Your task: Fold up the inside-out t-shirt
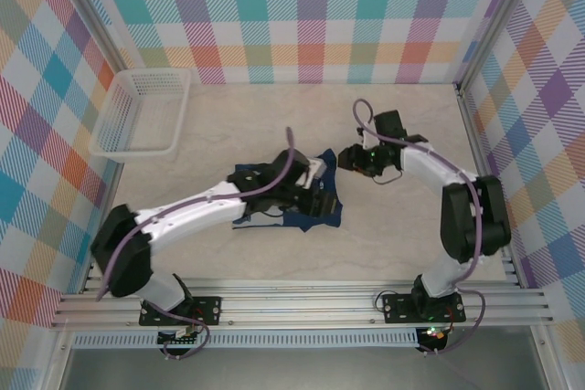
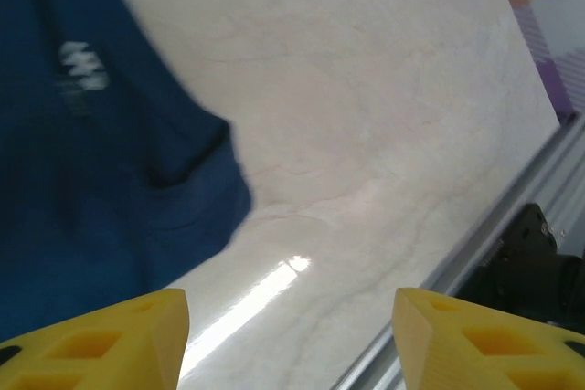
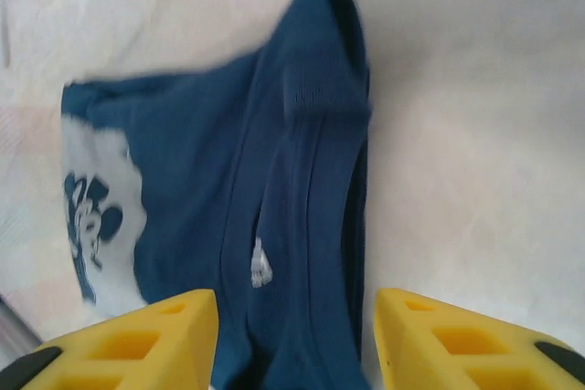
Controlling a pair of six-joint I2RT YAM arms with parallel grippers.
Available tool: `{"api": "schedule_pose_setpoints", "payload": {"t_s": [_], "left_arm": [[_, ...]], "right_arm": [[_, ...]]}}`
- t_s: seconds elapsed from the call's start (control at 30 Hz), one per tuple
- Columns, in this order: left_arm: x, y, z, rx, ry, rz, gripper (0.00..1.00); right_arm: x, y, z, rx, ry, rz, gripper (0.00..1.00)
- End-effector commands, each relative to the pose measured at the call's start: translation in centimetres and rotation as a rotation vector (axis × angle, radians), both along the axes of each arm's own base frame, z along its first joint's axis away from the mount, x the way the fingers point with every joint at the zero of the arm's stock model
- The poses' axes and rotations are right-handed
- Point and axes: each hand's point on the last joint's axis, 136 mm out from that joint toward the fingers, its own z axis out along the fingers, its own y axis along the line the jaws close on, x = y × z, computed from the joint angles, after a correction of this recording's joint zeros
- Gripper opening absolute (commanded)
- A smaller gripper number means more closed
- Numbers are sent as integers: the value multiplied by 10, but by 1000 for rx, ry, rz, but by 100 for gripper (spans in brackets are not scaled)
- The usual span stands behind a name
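The inside-out t-shirt (image 1: pixel 322 212) lies folded in a rough dark navy rectangle at the middle of the table, partly under my left arm. My left gripper (image 1: pixel 318 187) hovers over the t-shirt's right part. In the left wrist view the left gripper (image 2: pixel 291 321) is open with bare table between its yellow fingertips, and the t-shirt (image 2: pixel 91 134) lies to the left. My right gripper (image 1: pixel 351 160) sits just off the t-shirt's upper right corner. In the right wrist view the right gripper (image 3: pixel 297 321) is open above folded t-shirt (image 3: pixel 274 171) fabric, which carries a small white label (image 3: pixel 260 267).
A white mesh basket (image 1: pixel 142 114) stands at the back left of the table. The aluminium rail (image 2: pixel 498 239) along the near edge shows at the lower right of the left wrist view. Checked walls enclose the table on three sides.
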Motion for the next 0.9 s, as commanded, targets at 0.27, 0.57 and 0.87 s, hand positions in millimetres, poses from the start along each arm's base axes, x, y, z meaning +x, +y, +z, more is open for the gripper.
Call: {"api": "schedule_pose_setpoints", "payload": {"t_s": [0.27,0.57,0.87], "left_arm": [[67,128,-74,152,192,403,63],[66,151,-118,271,270,438,63],[38,170,-148,367,338,428,63]], "right_arm": [[-69,23,-54,48,192,52,50],[-66,10,-75,-90,185,40,17],[-61,-20,-77,-283,156,22,5]]}}
